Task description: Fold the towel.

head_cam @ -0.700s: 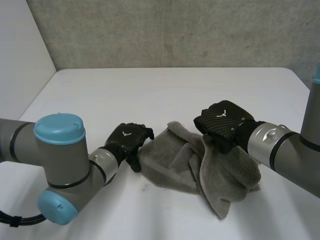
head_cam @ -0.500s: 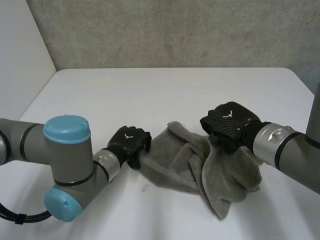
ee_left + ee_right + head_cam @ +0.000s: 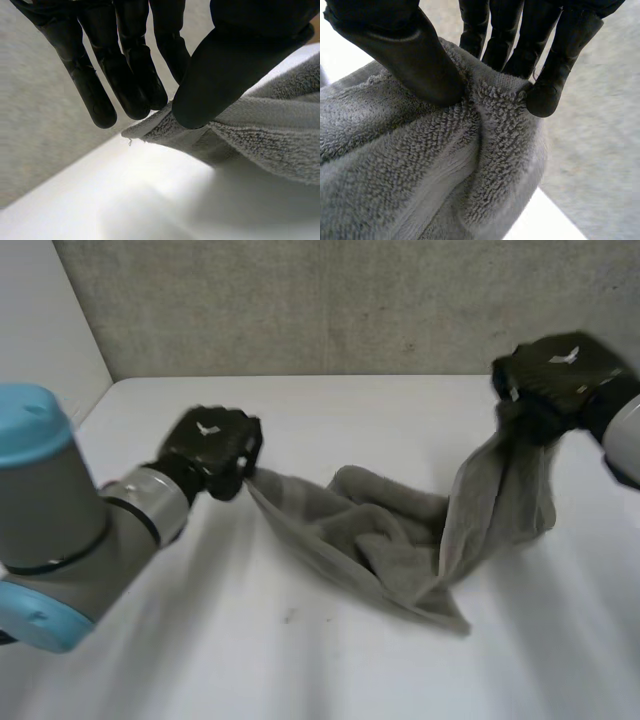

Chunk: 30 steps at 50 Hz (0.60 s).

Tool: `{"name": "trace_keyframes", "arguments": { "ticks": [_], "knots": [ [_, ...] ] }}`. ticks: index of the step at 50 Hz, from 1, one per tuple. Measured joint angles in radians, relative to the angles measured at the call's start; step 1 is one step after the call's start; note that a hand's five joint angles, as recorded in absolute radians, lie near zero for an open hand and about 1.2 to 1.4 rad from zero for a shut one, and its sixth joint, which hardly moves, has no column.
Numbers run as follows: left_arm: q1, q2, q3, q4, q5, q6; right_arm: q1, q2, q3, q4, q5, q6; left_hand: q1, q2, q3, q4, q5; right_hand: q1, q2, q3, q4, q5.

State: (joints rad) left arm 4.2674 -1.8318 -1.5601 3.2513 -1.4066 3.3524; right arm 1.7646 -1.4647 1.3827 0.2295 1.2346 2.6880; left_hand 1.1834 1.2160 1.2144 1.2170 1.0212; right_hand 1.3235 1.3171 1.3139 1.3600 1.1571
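Where the grey towel point(image 3: 395, 550) sags lowest, its bunched middle seems to rest on the white table point(image 3: 250, 660), nearest the camera. Further back, left hand point(image 3: 208, 448) pinches a corner between thumb and fingers, held off the surface. Farthest and highest, right hand point(image 3: 556, 375) pinches a gathered edge. Hands well apart: likely spreading the cloth flat before any fold

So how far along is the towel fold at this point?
Done: both grasps are made. The left hand pinches one corner of the towel and the right hand pinches another end, both raised above the table. In hand: spreading it, though the middle sags bunched on the table. Left: flattening it and every fold.
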Motion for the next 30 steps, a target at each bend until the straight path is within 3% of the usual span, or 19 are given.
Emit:
{"name": "trace_keyframes", "arguments": {
  "ticks": [15,24,30],
  "knots": [
    [0.177,0.325,-0.007,-0.064,0.033,-0.014,-0.125,-0.249,-0.086,0.091,-0.017,0.028,0.004,0.001,0.001,0.000,0.000,0.000,0.000,0.022,0.000,0.000],
    [0.209,0.352,-0.027,-0.064,0.093,-0.015,-0.129,-0.234,-0.131,0.210,-0.028,-0.008,0.004,0.001,0.001,0.001,0.000,0.000,0.000,0.022,0.000,0.000],
    [0.225,0.289,-0.056,-0.061,0.104,-0.015,-0.119,-0.150,-0.131,0.229,-0.026,-0.049,0.004,0.001,0.001,0.001,0.000,0.000,0.000,0.022,0.000,0.000]
  ]
}}
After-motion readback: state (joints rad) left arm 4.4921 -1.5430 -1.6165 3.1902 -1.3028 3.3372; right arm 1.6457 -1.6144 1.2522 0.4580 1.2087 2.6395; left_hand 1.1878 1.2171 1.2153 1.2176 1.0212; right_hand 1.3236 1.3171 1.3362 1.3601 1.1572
